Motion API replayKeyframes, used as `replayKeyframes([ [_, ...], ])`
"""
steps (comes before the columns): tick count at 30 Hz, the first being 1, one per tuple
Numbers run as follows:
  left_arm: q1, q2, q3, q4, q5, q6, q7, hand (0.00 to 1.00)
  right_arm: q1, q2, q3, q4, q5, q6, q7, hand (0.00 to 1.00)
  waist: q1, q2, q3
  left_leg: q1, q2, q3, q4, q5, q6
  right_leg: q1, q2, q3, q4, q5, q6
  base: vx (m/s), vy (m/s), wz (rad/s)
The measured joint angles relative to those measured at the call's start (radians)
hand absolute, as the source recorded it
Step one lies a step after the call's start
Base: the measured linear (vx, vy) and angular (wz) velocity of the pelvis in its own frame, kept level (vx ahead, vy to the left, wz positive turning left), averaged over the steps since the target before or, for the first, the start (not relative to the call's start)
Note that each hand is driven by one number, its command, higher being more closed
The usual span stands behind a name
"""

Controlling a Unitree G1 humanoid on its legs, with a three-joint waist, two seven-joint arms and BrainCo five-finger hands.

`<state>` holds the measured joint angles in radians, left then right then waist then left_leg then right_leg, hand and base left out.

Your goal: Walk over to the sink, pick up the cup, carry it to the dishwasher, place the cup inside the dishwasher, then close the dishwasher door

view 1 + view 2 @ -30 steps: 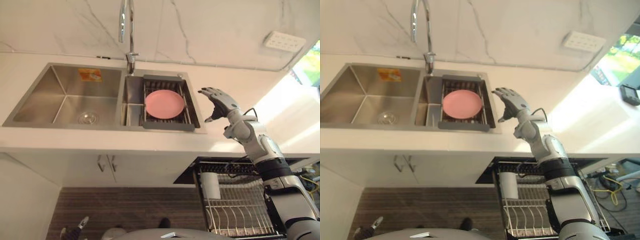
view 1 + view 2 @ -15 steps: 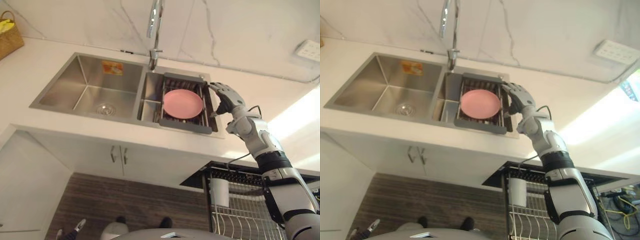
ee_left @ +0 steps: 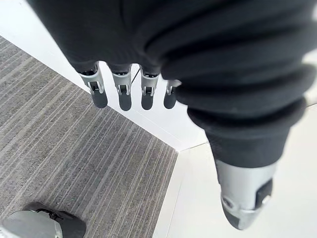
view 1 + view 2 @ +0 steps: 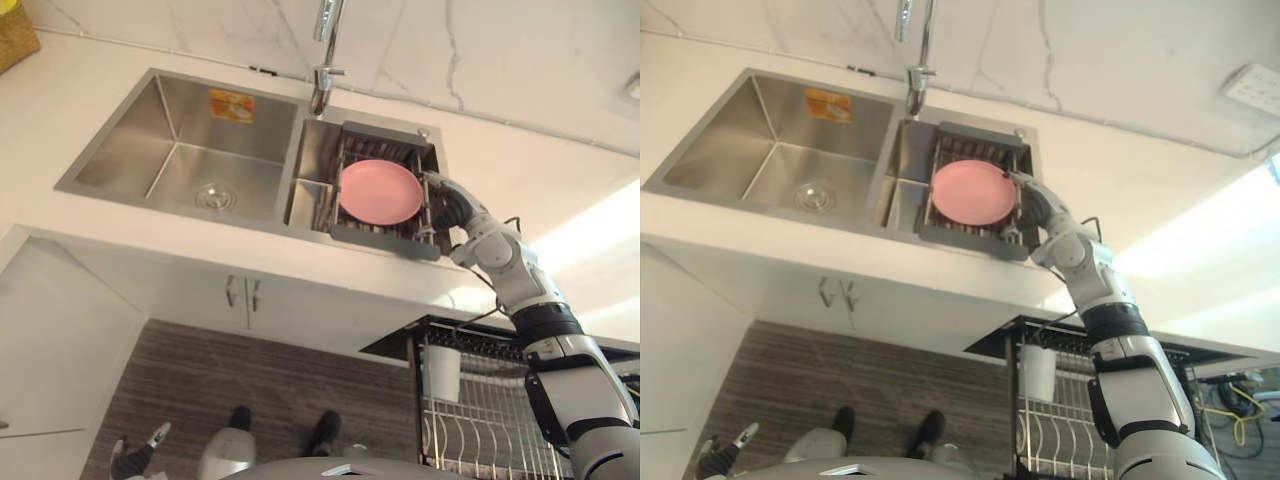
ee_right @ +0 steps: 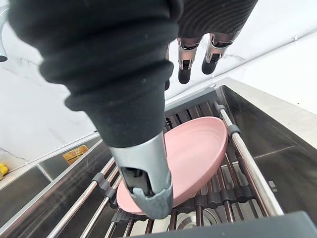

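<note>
A white cup [image 4: 441, 372] stands upright in the wire rack [image 4: 490, 430] of the open dishwasher under the counter, at the lower right. My right hand [image 4: 452, 205] is stretched up over the right rail of the drying rack [image 4: 385, 235] in the sink's small basin, open. Its fingers [image 5: 185, 69] are at the right edge of a pink plate [image 5: 198, 153] that lies on that rack, and nothing is in the hand. My left hand [image 3: 124, 94] hangs open over the grey striped floor beside a white cabinet edge.
The steel sink [image 4: 180, 160] has a large bare basin on the left with a drain, and a faucet [image 4: 326, 40] at its back. White counter runs on both sides. A woven basket [image 4: 15, 30] stands at the far left corner.
The camera has swung, so the whole scene shifted. My right hand has moved left from above the counter beside the sink to over the drying rack's right rail, next to the pink plate.
</note>
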<state>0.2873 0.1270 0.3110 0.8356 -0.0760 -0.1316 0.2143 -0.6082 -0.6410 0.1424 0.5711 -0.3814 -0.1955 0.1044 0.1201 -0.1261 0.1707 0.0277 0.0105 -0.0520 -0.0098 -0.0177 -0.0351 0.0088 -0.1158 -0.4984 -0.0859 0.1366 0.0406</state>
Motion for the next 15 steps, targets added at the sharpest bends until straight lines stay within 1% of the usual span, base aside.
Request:
replayKeyframes([
  [1, -0.001, -0.001, -0.003, 0.000, 0.000, 0.004, 0.000, 0.00, 0.000, 0.000, -0.003, 0.000, 0.003, 0.004, 0.013, 0.00, -0.005, 0.000, 0.001, 0.006, 0.000, 0.000, -0.001, 0.000, 0.000, 0.006, 0.000, 0.000, 0.002, 0.000, 0.000, 0.00, 0.000, 0.00],
  [2, -0.002, -0.001, -0.009, 0.000, 0.000, 0.013, 0.001, 0.00, 0.001, 0.000, -0.015, -0.003, 0.016, 0.019, 0.042, 0.00, -0.018, 0.003, 0.002, 0.020, 0.000, 0.002, -0.008, 0.000, 0.000, 0.025, 0.000, -0.001, 0.004, -0.001, 0.001, -0.03, 0.013, -0.02],
  [4, -0.013, -0.001, -0.012, -0.001, 0.001, 0.020, 0.002, 0.00, 0.007, -0.002, -0.060, -0.005, 0.022, 0.031, 0.062, 0.00, -0.026, 0.006, 0.003, 0.028, -0.001, 0.007, -0.016, -0.003, -0.004, 0.033, -0.002, 0.000, 0.004, -0.002, 0.002, -0.05, 0.031, -0.02],
  [6, -0.026, -0.001, -0.012, 0.000, 0.003, 0.025, 0.005, 0.00, 0.012, -0.007, -0.090, -0.006, 0.022, 0.049, 0.066, 0.00, -0.041, 0.009, 0.005, 0.030, 0.010, 0.054, -0.029, 0.003, -0.006, 0.036, -0.004, -0.004, 0.005, -0.002, 0.003, -0.05, 0.030, 0.15],
  [7, -0.034, -0.002, -0.015, 0.001, 0.004, 0.027, 0.005, 0.00, 0.023, -0.021, -0.094, -0.007, 0.021, 0.061, 0.069, 0.00, -0.055, 0.014, 0.008, 0.034, 0.027, 0.117, -0.031, 0.005, -0.007, 0.048, -0.006, -0.015, 0.005, -0.004, 0.006, -0.05, 0.008, 0.25],
  [8, -0.036, -0.004, -0.019, 0.001, 0.004, 0.027, 0.007, 0.00, 0.029, -0.029, -0.094, -0.007, 0.020, 0.073, 0.070, 0.00, -0.057, 0.021, 0.013, 0.048, 0.035, 0.149, -0.033, 0.008, -0.009, 0.062, -0.008, -0.017, 0.005, -0.006, 0.008, -0.04, 0.009, 0.13],
  [10, -0.034, -0.008, -0.018, 0.001, 0.004, 0.031, 0.020, 0.00, 0.046, -0.038, -0.098, -0.030, 0.002, 0.084, 0.067, 0.00, -0.057, 0.033, 0.007, 0.063, 0.033, 0.162, -0.049, 0.018, -0.015, 0.066, -0.010, -0.011, 0.005, -0.008, 0.011, 0.02, 0.037, -0.06],
  [14, -0.037, -0.001, -0.017, 0.001, 0.003, 0.031, 0.022, 0.00, 0.047, -0.038, -0.098, -0.045, -0.065, 0.085, 0.055, 0.00, -0.061, 0.036, 0.008, 0.062, 0.034, 0.164, -0.068, 0.026, -0.016, 0.059, -0.009, -0.019, 0.005, -0.010, 0.014, 0.03, 0.014, 0.04],
  [15, -0.037, -0.001, -0.017, 0.001, 0.003, 0.031, 0.022, 0.00, 0.046, -0.038, -0.098, -0.045, -0.091, 0.082, 0.037, 0.00, -0.059, 0.036, 0.007, 0.062, 0.034, 0.163, -0.073, 0.027, -0.017, 0.059, -0.009, -0.025, 0.005, -0.012, 0.016, 0.06, 0.008, 0.11],
])
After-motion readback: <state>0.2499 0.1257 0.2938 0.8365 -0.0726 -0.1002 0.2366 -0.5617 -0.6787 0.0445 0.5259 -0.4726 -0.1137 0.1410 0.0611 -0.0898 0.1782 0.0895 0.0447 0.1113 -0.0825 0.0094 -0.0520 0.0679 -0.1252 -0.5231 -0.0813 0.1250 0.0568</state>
